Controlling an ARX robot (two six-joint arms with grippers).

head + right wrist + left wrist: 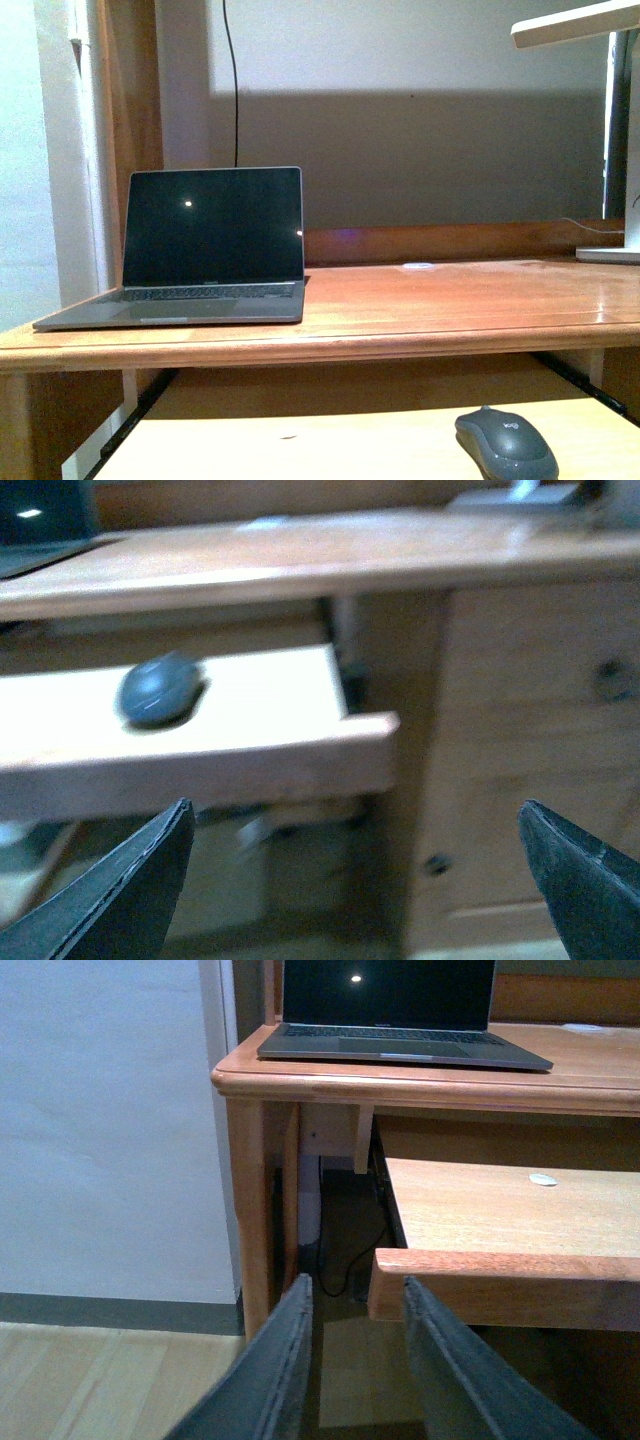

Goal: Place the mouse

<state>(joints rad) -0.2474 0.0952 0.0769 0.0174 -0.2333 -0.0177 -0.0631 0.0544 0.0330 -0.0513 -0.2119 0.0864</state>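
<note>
one right gripper spread wide, mouse apart

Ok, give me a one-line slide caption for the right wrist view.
Right gripper, jaws open, facing the pull-out shelf where the mouse lies untouched.

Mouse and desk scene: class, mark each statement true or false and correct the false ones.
1. The mouse lies on the pull-out shelf under the desktop. True.
2. The laptop is shut. False: its lid stands open, with the screen dark.
3. The right gripper holds the mouse. False: its jaws are wide open and empty, apart from the mouse.
4. The left gripper is open and holds nothing. True.
</note>
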